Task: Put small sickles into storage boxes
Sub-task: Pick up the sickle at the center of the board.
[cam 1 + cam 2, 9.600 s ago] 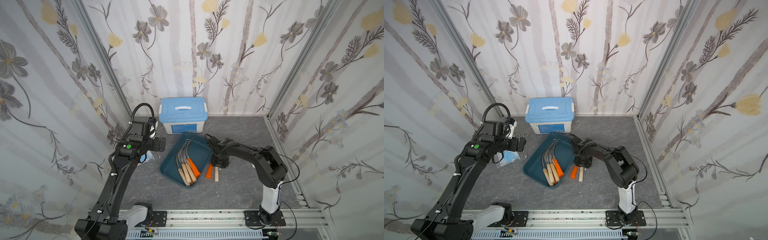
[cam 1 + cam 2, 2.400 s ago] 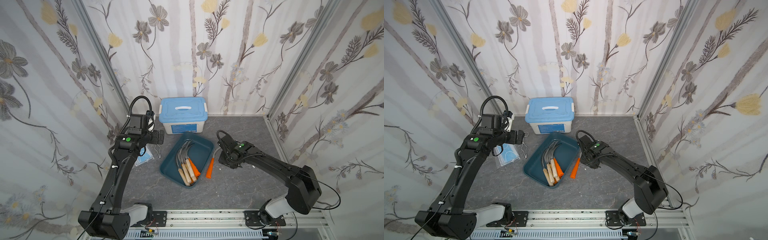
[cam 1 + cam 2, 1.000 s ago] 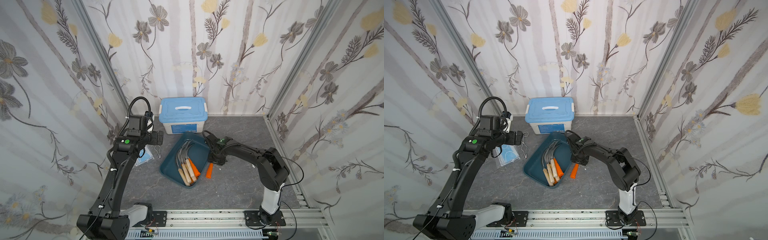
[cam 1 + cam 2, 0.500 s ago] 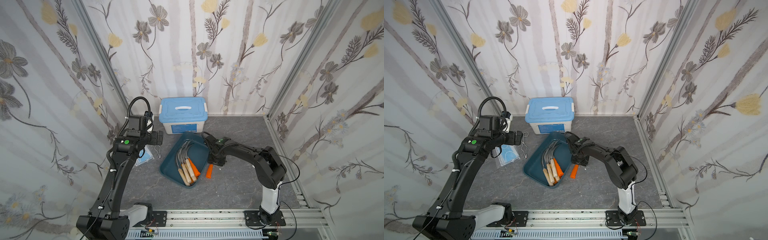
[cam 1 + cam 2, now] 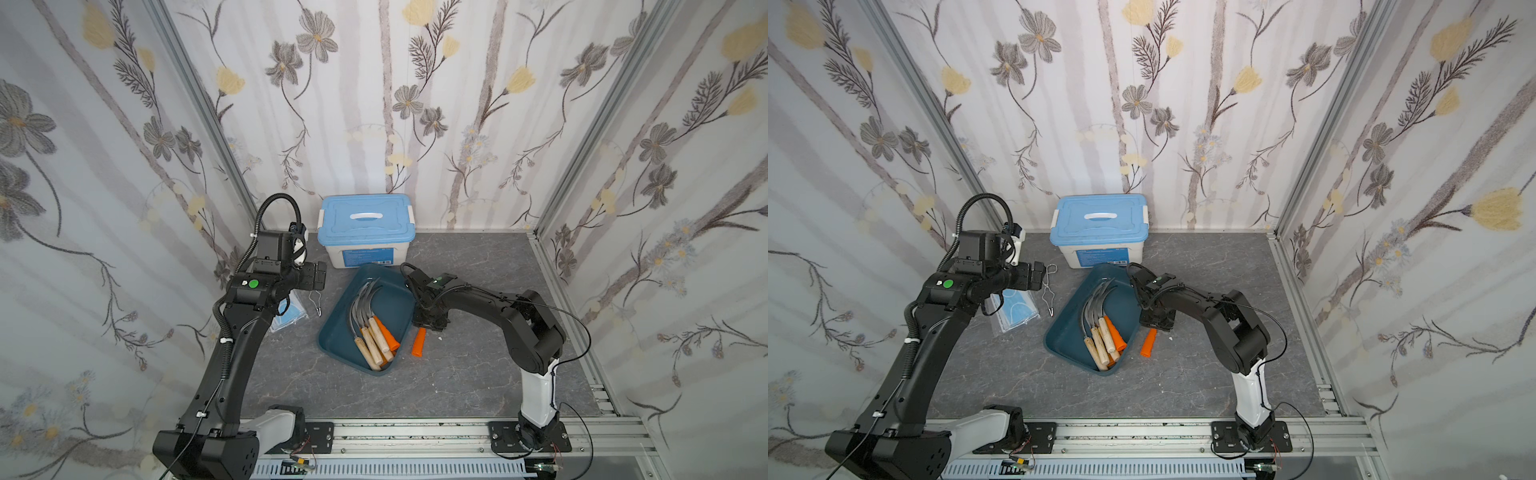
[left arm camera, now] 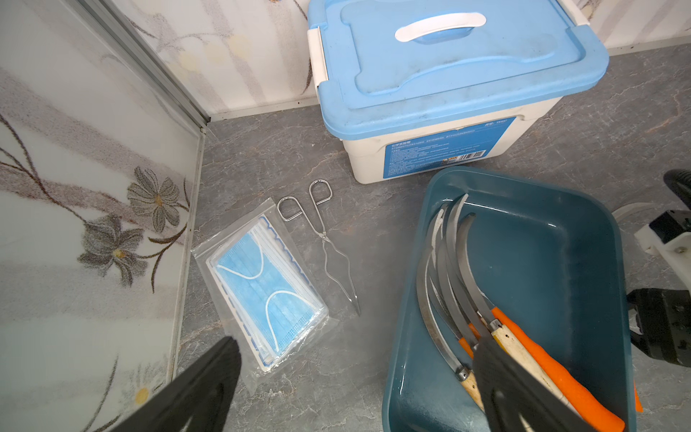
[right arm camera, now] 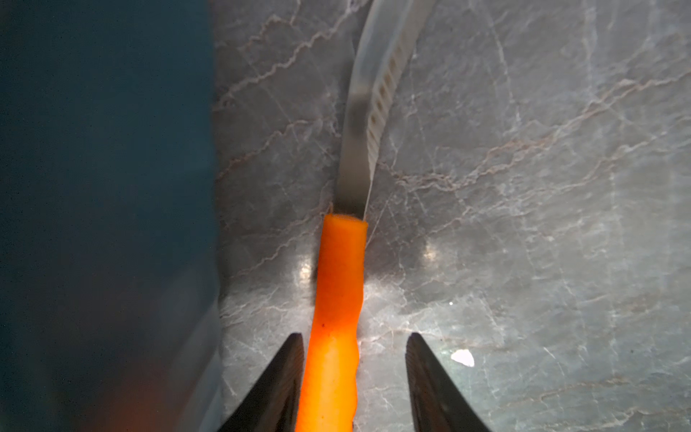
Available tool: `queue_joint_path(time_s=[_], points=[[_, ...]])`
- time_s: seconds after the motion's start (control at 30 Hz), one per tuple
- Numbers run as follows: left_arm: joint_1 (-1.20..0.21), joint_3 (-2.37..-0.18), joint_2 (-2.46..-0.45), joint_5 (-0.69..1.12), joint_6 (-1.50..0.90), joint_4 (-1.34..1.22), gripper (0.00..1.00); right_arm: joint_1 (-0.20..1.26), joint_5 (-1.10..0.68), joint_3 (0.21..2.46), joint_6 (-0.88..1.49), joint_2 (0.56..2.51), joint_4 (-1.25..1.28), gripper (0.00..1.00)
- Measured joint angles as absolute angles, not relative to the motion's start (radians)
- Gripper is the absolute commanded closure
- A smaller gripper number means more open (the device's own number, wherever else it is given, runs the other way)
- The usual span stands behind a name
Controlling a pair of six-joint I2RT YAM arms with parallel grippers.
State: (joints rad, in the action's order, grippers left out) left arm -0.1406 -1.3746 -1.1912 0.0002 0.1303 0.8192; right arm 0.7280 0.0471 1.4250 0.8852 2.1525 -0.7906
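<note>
Sickle [image 7: 338,299] with orange handle lies on the table [image 7: 523,187] just beside the tray [image 7: 104,187], outside it, its long axis running straight out from the right gripper [image 7: 353,336], whose half-open jaws straddle the handle without clamping; the right arm is far nearer

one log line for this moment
right hand: open astride orange-handled sickle on table | left hand: open, empty | tray: several sickles inside

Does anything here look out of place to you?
Yes: one orange-handled sickle lies on the table beside the teal tray, not inside with the other sickles. The right gripper straddles its handle, jaws open.
</note>
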Motion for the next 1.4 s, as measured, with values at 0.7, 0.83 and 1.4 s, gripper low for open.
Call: queue_joint_path(time_s=[0.7,0.83,1.4], points=[[-0.141,-1.374,-1.191,0.000,0.130,0.819,0.00,0.718,0.074,1.420,0.863,2.182,-0.799,0.55],[-0.140,-1.374,-1.191,0.000,0.130,0.820,0.00,0.710,0.081,1.404,0.844,2.170,-0.799,0.55],[-0.140,-1.375,-1.192,-0.001,0.130,0.820,0.00,0.685,0.084,1.422,0.818,2.178,-0.799,0.62]])
